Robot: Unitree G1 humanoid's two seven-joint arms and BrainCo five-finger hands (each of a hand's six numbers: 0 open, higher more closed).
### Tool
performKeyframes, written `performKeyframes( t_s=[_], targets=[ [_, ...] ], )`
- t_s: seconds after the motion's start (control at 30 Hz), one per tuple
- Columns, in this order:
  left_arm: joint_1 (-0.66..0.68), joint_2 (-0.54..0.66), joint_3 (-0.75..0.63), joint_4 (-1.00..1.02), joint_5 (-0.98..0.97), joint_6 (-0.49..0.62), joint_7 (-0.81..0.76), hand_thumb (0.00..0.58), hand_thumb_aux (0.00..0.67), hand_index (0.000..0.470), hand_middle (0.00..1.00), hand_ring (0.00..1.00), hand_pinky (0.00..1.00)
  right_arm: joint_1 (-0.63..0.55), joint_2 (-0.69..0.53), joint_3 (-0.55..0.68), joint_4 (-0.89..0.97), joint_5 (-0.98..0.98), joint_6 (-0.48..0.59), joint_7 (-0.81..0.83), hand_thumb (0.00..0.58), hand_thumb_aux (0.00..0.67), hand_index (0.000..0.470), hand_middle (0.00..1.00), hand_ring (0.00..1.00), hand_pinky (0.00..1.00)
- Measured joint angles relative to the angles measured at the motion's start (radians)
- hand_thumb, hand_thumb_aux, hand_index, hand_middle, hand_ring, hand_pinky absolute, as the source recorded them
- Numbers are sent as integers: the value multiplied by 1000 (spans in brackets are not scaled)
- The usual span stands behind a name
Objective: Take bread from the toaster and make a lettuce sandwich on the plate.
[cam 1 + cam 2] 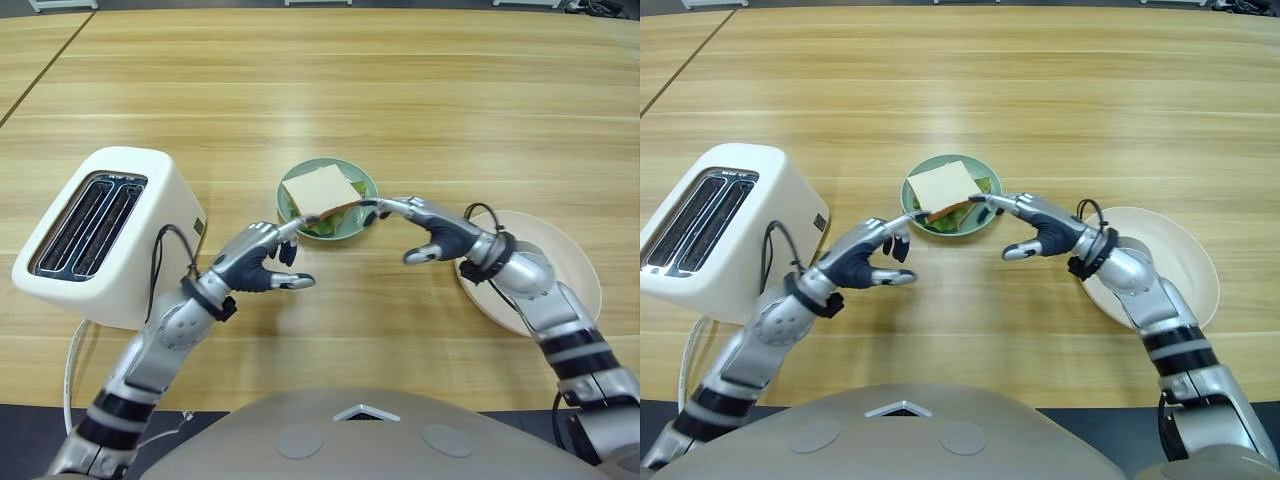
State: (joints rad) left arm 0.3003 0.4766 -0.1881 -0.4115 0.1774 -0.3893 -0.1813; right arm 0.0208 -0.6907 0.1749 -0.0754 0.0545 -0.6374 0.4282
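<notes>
Left robot hand [250, 265] and right robot hand [445, 238], both open, over pale wooden table [400, 100] beside sandwich [322, 190].

Silver-grey shells are covering the left arm [165, 335] and the right arm [555, 315], with black bands ringing them at the joints. A black strap [207, 299] is circling each wrist, and a thin black cable [156, 262] is looping out beside it. The left hand [252, 268] and right hand [440, 236] are showing dark grey palms and silver fingers ending in dark tips.
</notes>
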Motion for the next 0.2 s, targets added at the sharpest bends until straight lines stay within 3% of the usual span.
performKeyframes(
  t_s=[0.1,0.2],
  targets=[
    [40,-87,46,19,-255,-17,-4,0,0,0,0,0,0,25,98,-5,-7,91,98,-8,0,0,0,0,0,0],
    [42,-131,44,79,-321,-19,-36,0,0,0,0,0,0,20,182,0,44,132,140,-4,0,0,0,0,0,0]
  ],
)
